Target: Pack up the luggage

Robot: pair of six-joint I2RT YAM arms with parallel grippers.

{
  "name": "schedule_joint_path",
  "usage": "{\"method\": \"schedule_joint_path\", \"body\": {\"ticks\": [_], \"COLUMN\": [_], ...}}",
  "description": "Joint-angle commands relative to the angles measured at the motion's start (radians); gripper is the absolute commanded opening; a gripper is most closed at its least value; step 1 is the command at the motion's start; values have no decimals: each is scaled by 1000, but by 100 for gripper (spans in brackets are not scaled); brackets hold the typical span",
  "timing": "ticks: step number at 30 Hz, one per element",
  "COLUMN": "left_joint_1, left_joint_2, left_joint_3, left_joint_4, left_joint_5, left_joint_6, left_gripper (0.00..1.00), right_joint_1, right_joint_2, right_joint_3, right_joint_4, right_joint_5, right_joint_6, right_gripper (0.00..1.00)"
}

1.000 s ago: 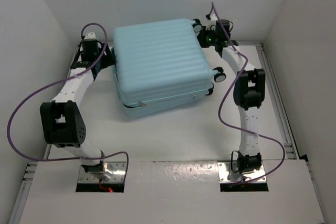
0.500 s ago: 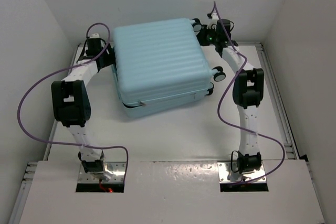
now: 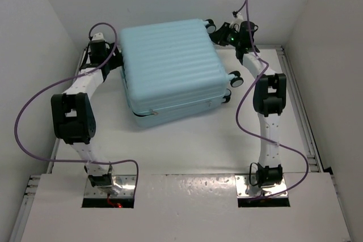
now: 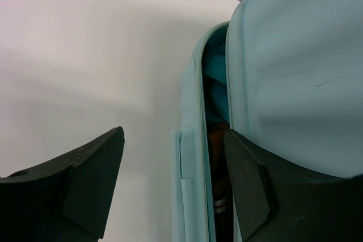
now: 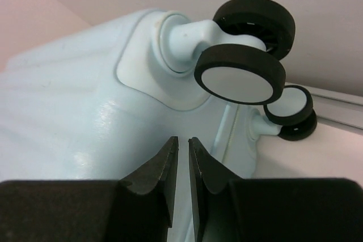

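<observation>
Top external: luggage [image 3: 170, 66] far-centre, near table [image 3: 187, 151] bare

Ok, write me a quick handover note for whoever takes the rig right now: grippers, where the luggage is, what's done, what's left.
Left gripper: open, empty, at the luggage left edge, one finger against the upper shell beside the seam.
Right gripper: nearly shut, holding nothing, at the far right corner by the caster wheels.
Luggage: lying flat mid-table, lid down.
Done: contents inside; fabric shows through the gap.
Left: seam on the left side still gapes, so it likely needs pressing shut and zipping; zipper position cannot be told.
</observation>
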Motion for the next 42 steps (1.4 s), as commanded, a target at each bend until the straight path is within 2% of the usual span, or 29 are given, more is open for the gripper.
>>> {"method": "schedule_joint_path", "body": {"ticks": [1, 6, 16, 19, 20, 23, 24, 25, 29, 32, 33, 35, 36, 38, 39, 40, 41, 42], "left_joint_1": [-104, -104, -86, -86, -77, -23, -9, 6, 75, 84, 95, 95, 95, 95, 95, 95, 95, 95], "left_joint_2": [-90, -113, -174, -183, -183, -193, -205, -223, -286, -317, -328, -328, -337, -337, -337, -328, -316, -306], "left_joint_3": [19, -7, -103, -103, -103, -103, -112, -113, -212, -264, -298, -332, -365, -390, -399, -399, -408, -409], "left_joint_4": [123, 88, 97, 68, 51, 21, 8, -2, -15, -44, -44, -58, -58, -32, -23, -23, -12, -12], "left_joint_5": [161, 105, 130, 70, 22, -8, -26, -27, 45, 96, 140, 191, 225, 262, 279, 279, 288, 297], "left_joint_6": [-73, -62, -71, -96, -108, -146, -157, -157, -111, -79, -65, -65, -65, -65, -65, -76, -76, -76], "left_gripper": [77, 77, 76, 83, 84, 86, 86, 86, 80, 77, 73, 73, 72, 72, 72, 72, 72, 72], "right_joint_1": [122, 146, 183, 191, 195, 179, 154, 148, 68, 12, -14, -44, -67, -79, -116, -134, -139, -159], "right_joint_2": [-65, -74, -39, -51, -59, -106, -122, -174, -263, -344, -363, -465, -493, -626, -658, -757, -792, -824], "right_joint_3": [7, -1, 35, 20, 15, -45, -63, -123, -159, -140, -155, -218, -332, -417, -567, -609, -740, -789], "right_joint_4": [201, 196, 240, 230, 225, 217, 221, 236, 241, 193, 184, 188, 190, 199, 199, 184, 181, 158], "right_joint_5": [-247, -254, -285, -274, -262, -204, -140, -118, -34, -40, -53, -89, -119, -156, -197, -260, -294, -363], "right_joint_6": [152, 137, 178, 135, 129, 80, 48, 39, 2, -6, -7, -7, -15, -38, -52, -73, -96, -104], "right_gripper": [17, 17, 19, 22, 27, 39, 43, 45, 45, 45, 45, 45, 45, 45, 45, 43, 42, 42]}}
